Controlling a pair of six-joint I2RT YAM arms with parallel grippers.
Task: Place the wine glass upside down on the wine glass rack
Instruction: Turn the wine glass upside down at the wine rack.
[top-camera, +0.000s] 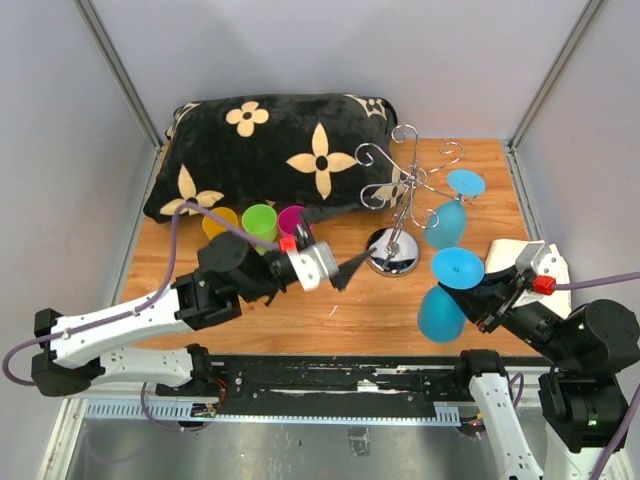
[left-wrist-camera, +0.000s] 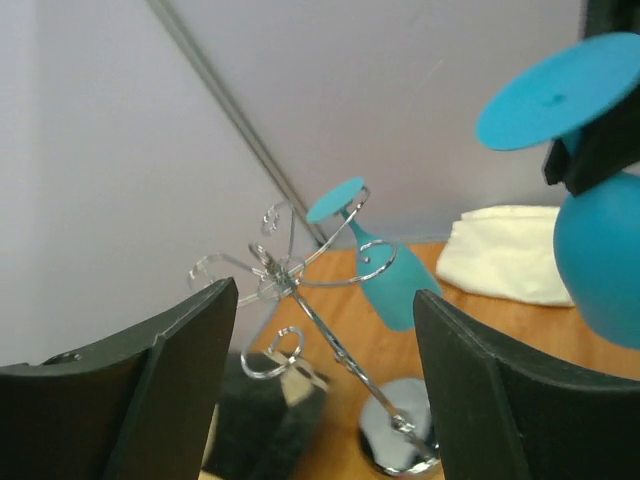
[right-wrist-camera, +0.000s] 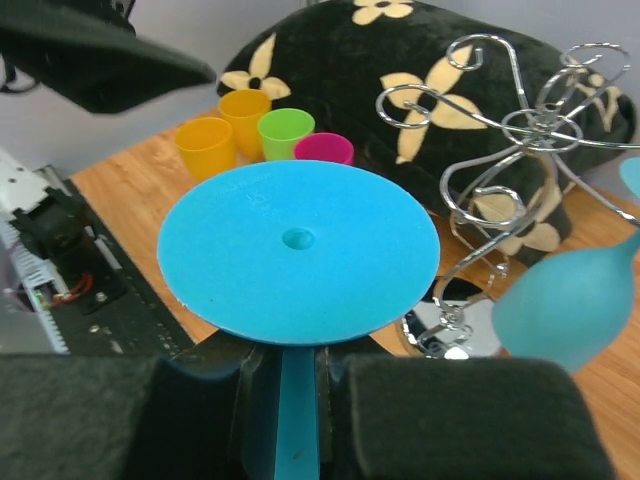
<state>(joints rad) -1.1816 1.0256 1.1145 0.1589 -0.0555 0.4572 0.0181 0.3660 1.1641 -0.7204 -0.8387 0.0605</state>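
Turquoise plastic wine glass (right-wrist-camera: 300, 260), foot up, stem clamped between right gripper (right-wrist-camera: 297, 425) jaws. Chrome wire wine glass rack (top-camera: 393, 255) just ahead of left gripper (top-camera: 345, 271), jaws wide, empty. Second turquoise glass (top-camera: 445, 222) hangs inverted on rack.

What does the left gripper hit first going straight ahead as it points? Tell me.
Most likely the wine glass rack: the left gripper, jaws open, points at its hooks and upper stem, close ahead. Exact height is unclear.

turquoise wine glass (top-camera: 441, 312), shiny chrome rack (top-camera: 392, 262), black cushion (top-camera: 270, 150) with cream flowers, orange cup (top-camera: 218, 222), green cup (top-camera: 260, 222), magenta cup (top-camera: 292, 218)
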